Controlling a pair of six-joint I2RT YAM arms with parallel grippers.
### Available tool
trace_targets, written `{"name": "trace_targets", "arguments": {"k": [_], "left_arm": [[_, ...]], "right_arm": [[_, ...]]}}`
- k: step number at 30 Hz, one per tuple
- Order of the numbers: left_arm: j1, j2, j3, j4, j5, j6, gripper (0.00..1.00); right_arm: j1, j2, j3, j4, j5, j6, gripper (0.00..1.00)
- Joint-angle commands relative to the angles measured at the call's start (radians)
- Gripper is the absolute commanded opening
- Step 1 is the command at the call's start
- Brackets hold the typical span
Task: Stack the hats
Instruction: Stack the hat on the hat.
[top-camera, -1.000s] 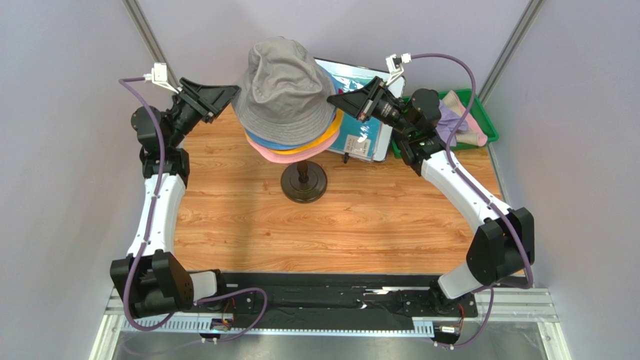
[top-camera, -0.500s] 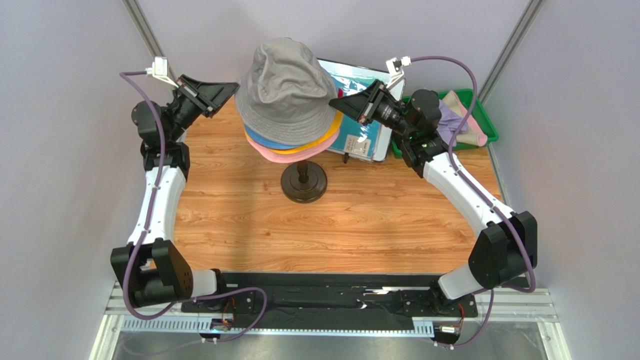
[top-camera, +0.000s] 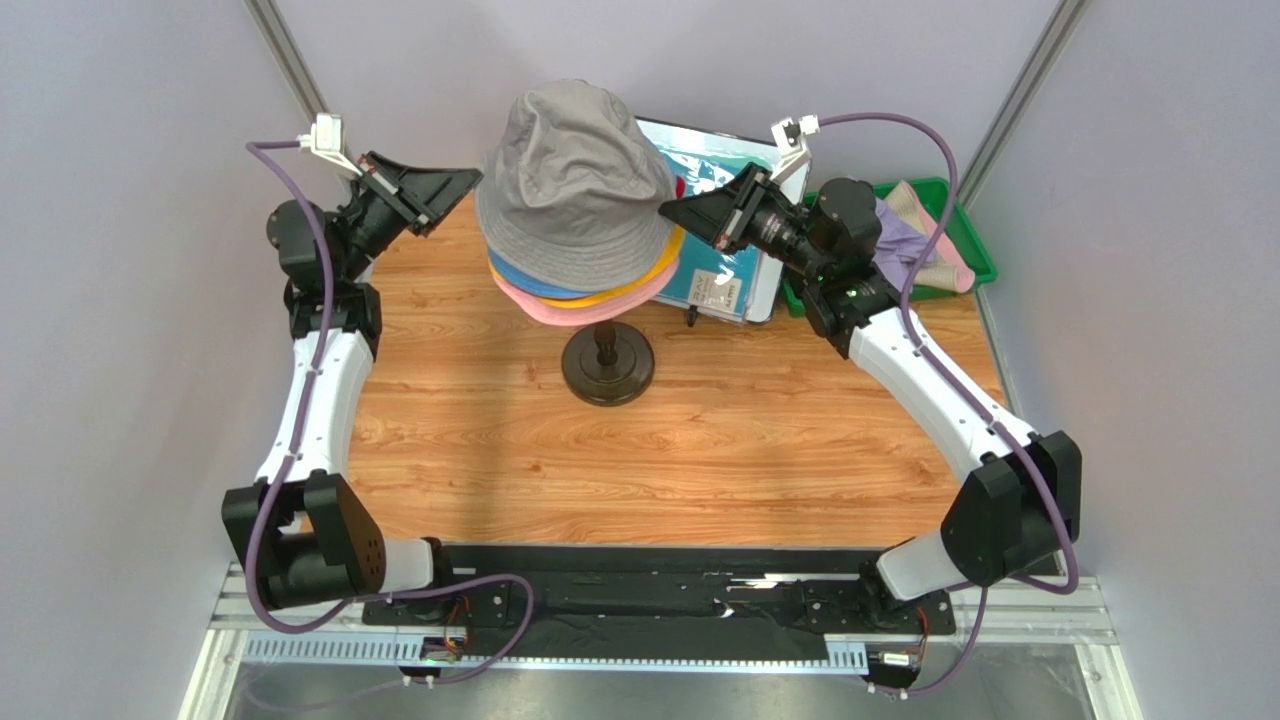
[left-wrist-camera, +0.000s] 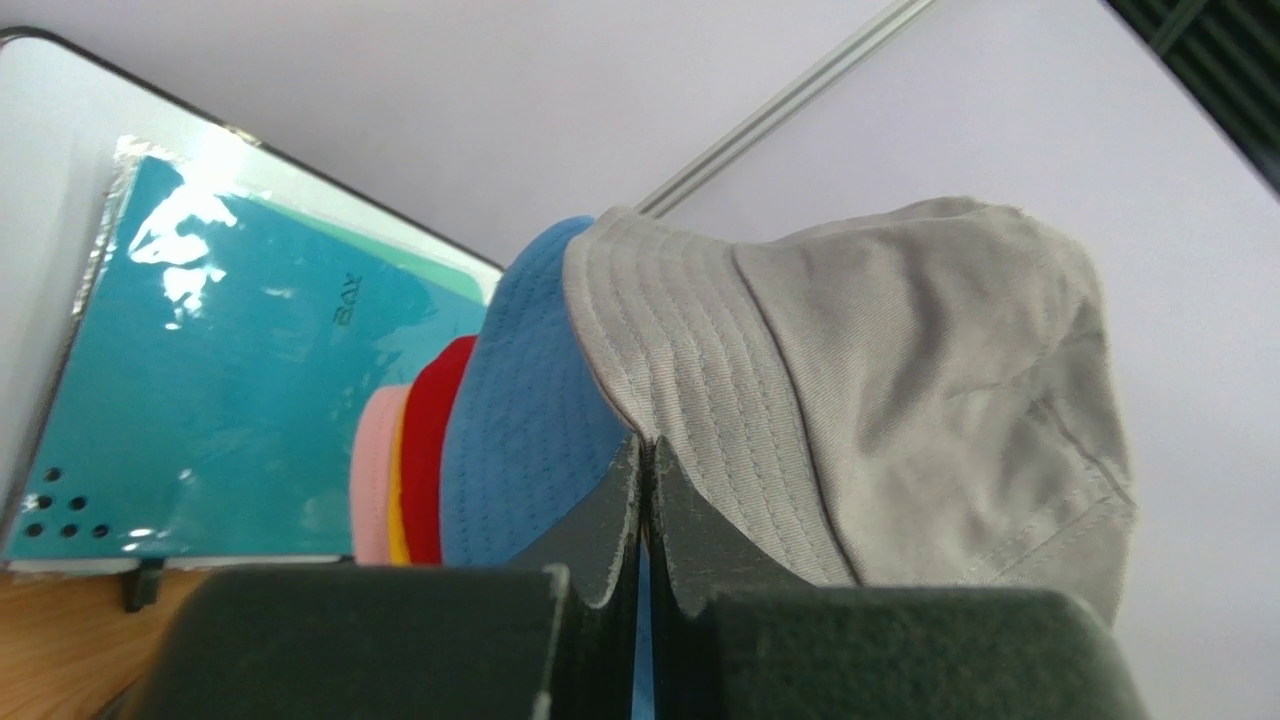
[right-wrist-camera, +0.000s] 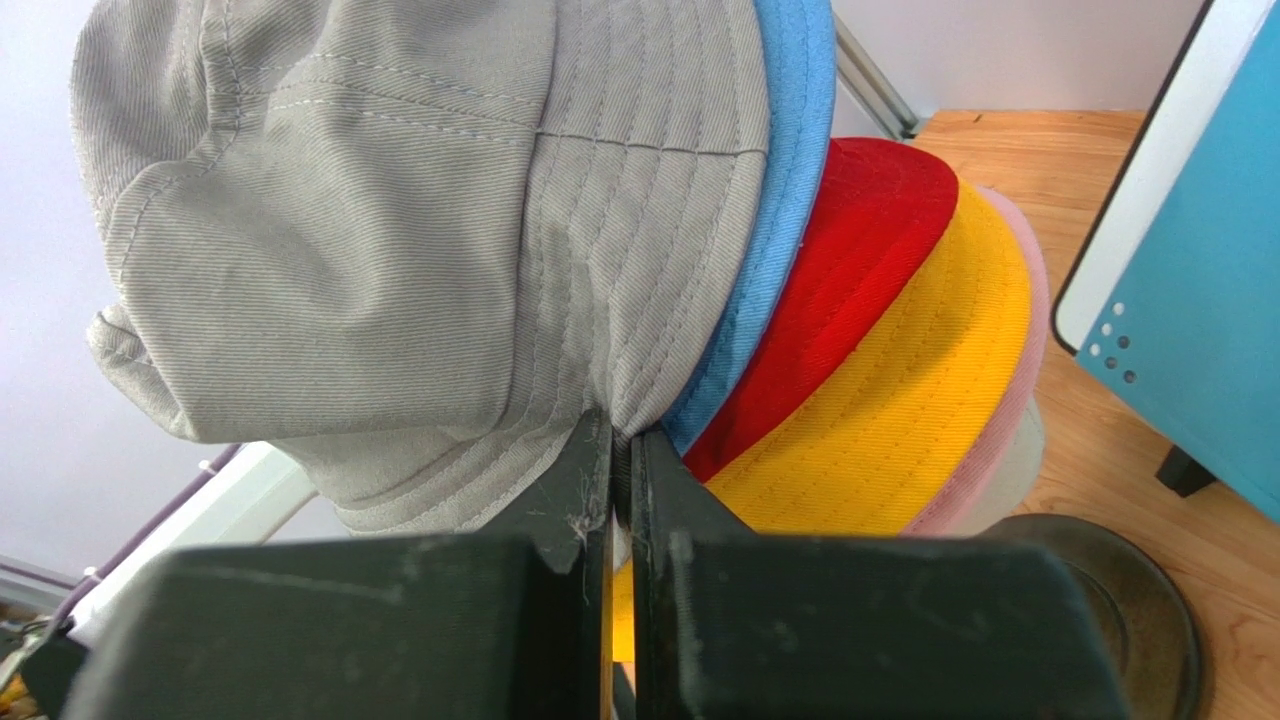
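Note:
A beige-grey hat (top-camera: 579, 173) tops a stack of hats on the stand (top-camera: 607, 368). Under it, brims of the blue hat (left-wrist-camera: 526, 435), red hat (right-wrist-camera: 857, 255), orange-yellow hat (right-wrist-camera: 917, 390) and pink hat (top-camera: 571, 312) fan out. My left gripper (top-camera: 466, 177) is shut on the left edge of the beige-grey hat's brim (left-wrist-camera: 706, 375), its tips (left-wrist-camera: 646, 446) meeting on the cloth. My right gripper (top-camera: 672, 213) is shut on the same brim's right edge, where its tips (right-wrist-camera: 621, 431) pinch the fabric (right-wrist-camera: 646, 270). The mannequin head is hidden under the hats.
A teal sheet in a white frame (top-camera: 729, 225) stands just behind the stack, close to my right gripper. A green tray (top-camera: 984, 278) at the back right holds lavender cloth (top-camera: 902, 240) and beige cloth. Grey walls close in on both sides and the back.
My left gripper has gone from open to shut on the beige-grey hat's brim. Both arms have shifted slightly, and the top hat has moved a little to the right.

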Motion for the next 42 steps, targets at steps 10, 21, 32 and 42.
{"name": "trace_targets", "arguments": {"k": [10,21,32,42], "left_arm": [[-0.061,-0.059,0.074,-0.573,-0.115,0.504,0.0],[-0.099,-0.045,0.094,-0.698,-0.181,0.619,0.0],[-0.199,0.036,0.246,-0.945,-0.408,0.837,0.0],[-0.245,0.165,0.407,-0.947,-0.366,0.89,0.0]], "right_arm": [[0.055,0.024,0.029,-0.322,0.141,-0.177,0.0],[0.109,0.003,-0.038,-0.364,0.23,-0.218,0.0],[0.214,-0.1,-0.055,-0.379,0.299,-0.233,0.0],[0.32,-0.1,-0.057,-0.345,0.311,-0.206,0.0]]}}
